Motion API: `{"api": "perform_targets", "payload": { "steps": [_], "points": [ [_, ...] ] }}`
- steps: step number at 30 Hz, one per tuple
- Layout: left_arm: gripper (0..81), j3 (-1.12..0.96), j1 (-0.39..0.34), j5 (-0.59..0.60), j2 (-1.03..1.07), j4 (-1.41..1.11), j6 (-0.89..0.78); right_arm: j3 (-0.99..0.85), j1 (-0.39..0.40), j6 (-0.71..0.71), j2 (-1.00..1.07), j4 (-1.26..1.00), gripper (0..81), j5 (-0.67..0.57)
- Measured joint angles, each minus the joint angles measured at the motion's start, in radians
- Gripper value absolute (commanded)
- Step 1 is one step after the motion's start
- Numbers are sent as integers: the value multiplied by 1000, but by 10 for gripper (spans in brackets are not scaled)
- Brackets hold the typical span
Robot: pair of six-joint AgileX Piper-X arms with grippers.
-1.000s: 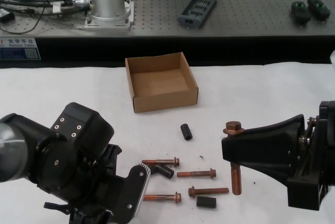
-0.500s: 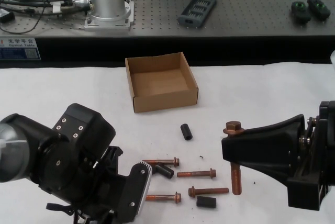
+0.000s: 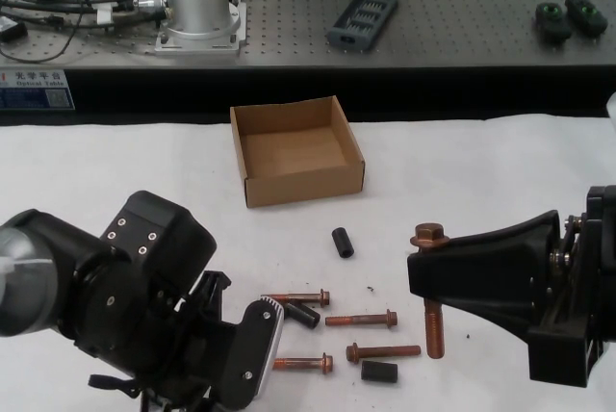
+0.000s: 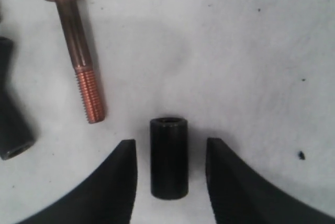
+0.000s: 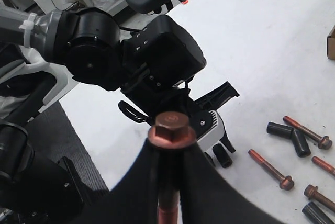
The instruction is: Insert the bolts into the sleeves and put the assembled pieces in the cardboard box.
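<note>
Left gripper (image 4: pixel 168 148) straddles a sleeve (image 4: pixel 169 161); right gripper (image 5: pixel 168 174) clamps a bolt (image 5: pixel 168 127).

The left fingers (image 4: pixel 118 182) stand narrowly apart, and a sliver of white cover (image 4: pixel 251 51) shows on each side of the black sleeve lying between them. A loose bolt (image 4: pixel 76 46) lies just beside it. The right pincer is closed on the copper bolt's shank, head up. The cardboard box (image 3: pixel 308 184) sits open-topped near the cover's far edge, well apart from both arms. Bare white lies between it and a lone sleeve (image 3: pixel 343 243), and more spare bolts (image 3: pixel 361 319) are clustered between the arms.
</note>
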Motion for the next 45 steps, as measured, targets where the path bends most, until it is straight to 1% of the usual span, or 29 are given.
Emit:
{"api": "perform_targets", "payload": {
  "steps": [7, 9, 11, 13, 15, 17, 19, 20, 23, 25, 26, 27, 28, 29, 30, 33, 34, 35, 36, 39, 40, 42, 45],
  "points": [
    [141, 0, 0, 7, 0, 36, -40, 0, 0, 0, 0, 0, 11, 0],
    [134, 0, 0, 11, 0, 46, -46, 0, 0, 0, 0, 0, 11, 0],
    [134, 0, 0, 13, 0, 46, -90, 0, 0, 0, 0, -3, 11, 0],
    [134, 0, 0, 10, 0, 46, -166, 0, 0, 0, 0, -8, 11, 0],
    [134, 0, 0, 7, 0, 33, -277, 0, 0, 0, 0, -15, 11, 0],
    [134, 0, 0, 7, 0, 20, -327, 0, 0, 0, 0, -29, 11, 0],
    [134, 3, 0, 7, 4, -29, -454, 0, 0, 2, 0, -54, 11, 11],
    [134, 3, 0, 7, 4, -34, -465, 0, -2, 10, 0, -68, 11, 21],
    [134, 3, 0, 19, 8, -122, -658, 0, -16, 38, 17, -130, 11, 38],
    [134, 3, 5, 41, 6, -197, -795, 0, -42, 57, 51, -171, 11, 34],
    [130, 3, 10, 55, 2, -236, -873, 0, -60, 66, 72, -189, 11, 22],
    [124, 3, 10, 57, 2, -236, -887, 0, -60, 71, 77, -189, 11, 9],
    [118, 6, 17, 65, -3, -274, -945, 0, -101, 80, 133, -229, 11, -36],
    [110, 8, 26, 68, -10, -306, -996, 0, -118, 84, 161, -252, 11, -56],
    [99, 8, 28, 70, -11, -312, -1006, 0, -140, 89, 197, -281, 11, -87],
    [87, 9, 66, 94, -39, -410, -1132, -26, -202, 103, 307, -339, 11, -169],
    [87, 9, 80, 105, -52, -448, -1168, -50, -225, 107, 348, -349, 11, -193],
    [87, 9, 104, 130, -76, -531, -1226, -74, -265, 109, 424, -362, 11, -209],
    [87, 9, 115, 143, -88, -571, -1255, -106, -281, 111, 463, -362, 11, -232],
    [87, 9, 131, 194, -103, -691, -1325, -242, -308, 113, 553, -369, 11, -299],
    [87, 10, 131, 231, -103, -753, -1355, -309, -310, 113, 596, -369, 11, -318],
    [87, 22, 131, 259, -103, -824, -1385, -383, -310, 113, 654, -375, 11, -340],
    [87, 65, 131, 274, -104, -938, -1446, -443, -310, 113, 727, -382, 11, -376]
  ]
}}
